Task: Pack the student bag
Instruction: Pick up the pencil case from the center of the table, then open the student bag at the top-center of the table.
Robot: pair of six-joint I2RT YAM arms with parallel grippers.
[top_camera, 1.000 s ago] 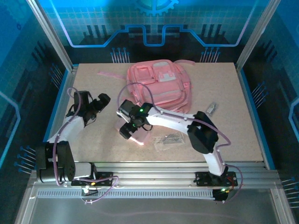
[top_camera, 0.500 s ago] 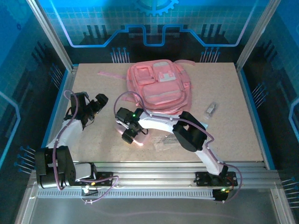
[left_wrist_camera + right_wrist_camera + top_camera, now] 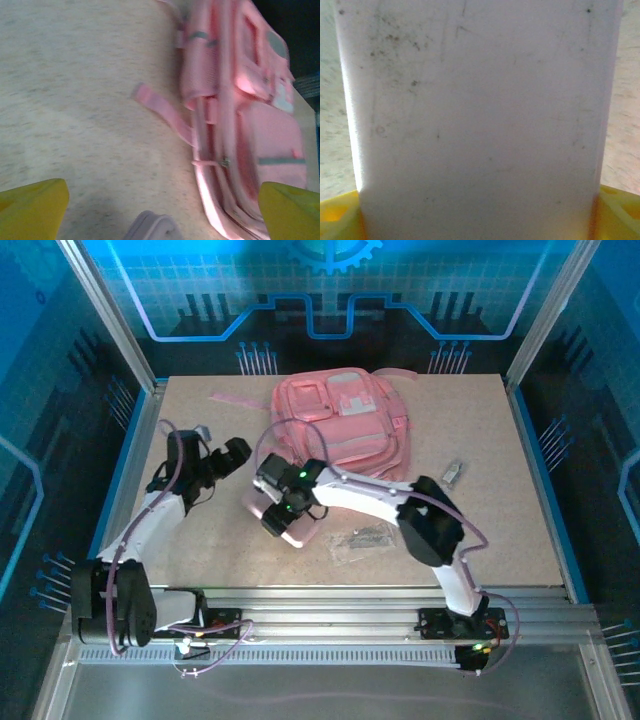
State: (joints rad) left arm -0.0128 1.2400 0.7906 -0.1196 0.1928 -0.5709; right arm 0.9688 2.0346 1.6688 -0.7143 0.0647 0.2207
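Observation:
The student bag lies flat at the table's far middle, a large pink backpack with front pockets; the left wrist view shows its side seam and zip. My right gripper points down at a pale pink pencil case lying just in front of the bag. In the right wrist view the case spans the whole gap, touching both yellow fingers of the right gripper. My left gripper hangs open left of the bag. Between its fingers are bare table and a corner of the case.
A clear packet of small dark items lies right of the case. A small grey object sits to the right of the bag. A thin pink strap trails left from the bag. Metal frame posts edge the table.
The right gripper's fingers have narrowed onto the pencil case. The left gripper has moved farther and to the right, toward the bag.

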